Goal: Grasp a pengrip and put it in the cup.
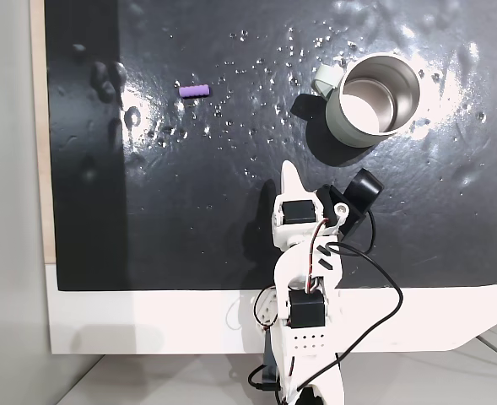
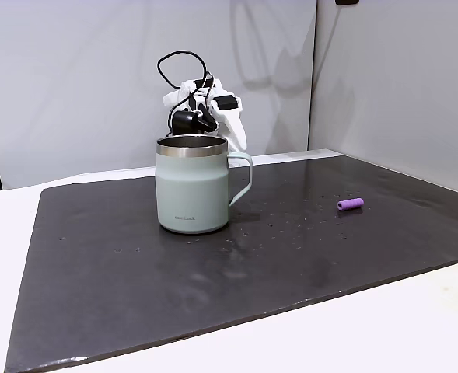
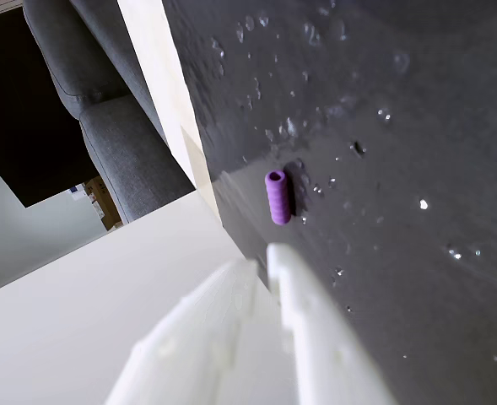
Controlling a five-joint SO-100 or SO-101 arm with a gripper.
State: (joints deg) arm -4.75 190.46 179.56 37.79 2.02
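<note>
White arm (image 1: 303, 278) raised, its fingers (image 3: 269, 257) pressed together, holding nothing.

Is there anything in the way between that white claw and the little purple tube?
Nothing visible. In the wrist view the gripper points toward the pengrip with bare dark mat and water droplets between them. In a fixed view the cup stands off to the right, away from that path.
</note>
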